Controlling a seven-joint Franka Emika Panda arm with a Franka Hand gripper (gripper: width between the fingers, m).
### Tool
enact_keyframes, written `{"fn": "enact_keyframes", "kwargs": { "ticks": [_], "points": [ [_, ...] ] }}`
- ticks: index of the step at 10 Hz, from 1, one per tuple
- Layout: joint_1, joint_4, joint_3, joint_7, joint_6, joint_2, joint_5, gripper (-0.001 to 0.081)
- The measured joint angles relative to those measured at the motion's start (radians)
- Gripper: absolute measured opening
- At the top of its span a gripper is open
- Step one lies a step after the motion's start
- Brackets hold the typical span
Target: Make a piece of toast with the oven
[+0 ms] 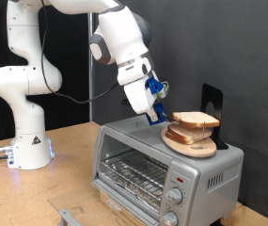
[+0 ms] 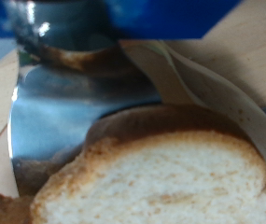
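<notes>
The gripper (image 1: 159, 115) hung low over the top of the toaster oven (image 1: 166, 162), its blue-trimmed fingers just beside the stack of bread slices, on the side towards the exterior view's left. Whether the fingers were apart or together could not be told: the exterior view showed them only from the side, and the wrist view was too close and blurred to show them. The piece of toast (image 1: 196, 119), the top slice of the stack, lay flat on the others with its broad face upward, just off the fingertips towards the exterior view's right; its longer side ran roughly across the exterior view, left to right. In the wrist view the same slice (image 2: 161, 182) filled the near field, pale crumb ringed by a tan crust, with a shiny metal blade (image 2: 67, 107) visible beyond it. The stack sat on a round wooden plate (image 1: 190, 145) resting on the oven's roof, below and to the exterior view's right of the gripper. Beneath the gripper the oven's open front showed the wire rack (image 1: 134, 174) inside, and the round knobs (image 1: 174, 196) sat at the front's right end. No brand, label or writing could be read on the oven or elsewhere.
</notes>
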Motion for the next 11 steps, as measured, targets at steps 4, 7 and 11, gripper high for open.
{"fn": "enact_keyframes", "kwargs": {
  "ticks": [4, 7, 11],
  "points": [
    [0.000, -0.018, -0.019, -0.063, -0.037, -0.067, 0.093, 0.0403],
    [0.000, -0.032, -0.045, -0.099, -0.088, -0.126, 0.142, 0.0403],
    [0.001, -0.047, -0.065, -0.132, -0.135, -0.162, 0.188, 0.0403]
  ]
}}
